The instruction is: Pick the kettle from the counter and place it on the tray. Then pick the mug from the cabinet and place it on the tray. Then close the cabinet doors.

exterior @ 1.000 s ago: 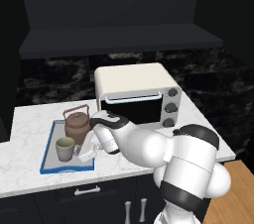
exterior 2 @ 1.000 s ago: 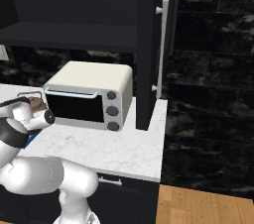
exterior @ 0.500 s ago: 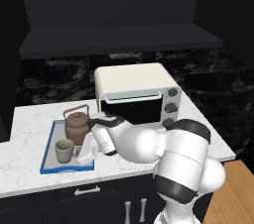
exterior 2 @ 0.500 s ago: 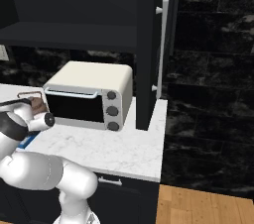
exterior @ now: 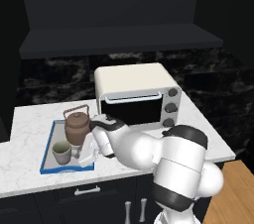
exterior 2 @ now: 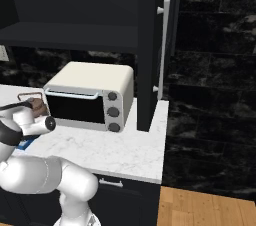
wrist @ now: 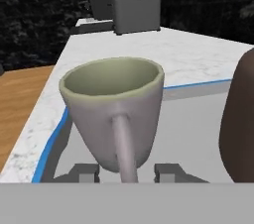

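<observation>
Going left to right in the left base view: the tray (exterior: 49,156) is sitting at the left end of the desk (exterior: 30,119), well inside its front edge, and the mug (exterior: 61,152) is standing upright in the tray's front part with the kettle (exterior: 77,125) just behind it, also on the tray, so both placing steps are looking done. The end effector (exterior: 87,156) is sitting low just right of the mug; in the hand view its fingertips (wrist: 84,172) are standing wide, one on each side of the mug's foot with the loop handle between them, apparently letting go, not gripping. The kettle is crowding the right side of that view, so room for backing out is tight there; pulling up and away toward the arm looks safest, judging from these views. Further right the toaster oven (exterior: 139,96) is taking up the middle of the desk, with bare marble in front of it. What is left is closing the cabinet doors: in the right base view one cabinet door (exterior 2: 152,45) with its silver bar handle (exterior 2: 162,50) is standing open edge-on past the oven, over the desk's right end, and the shelf (exterior: 119,37) is lying exposed. The other door I cannot make out clearly.
</observation>
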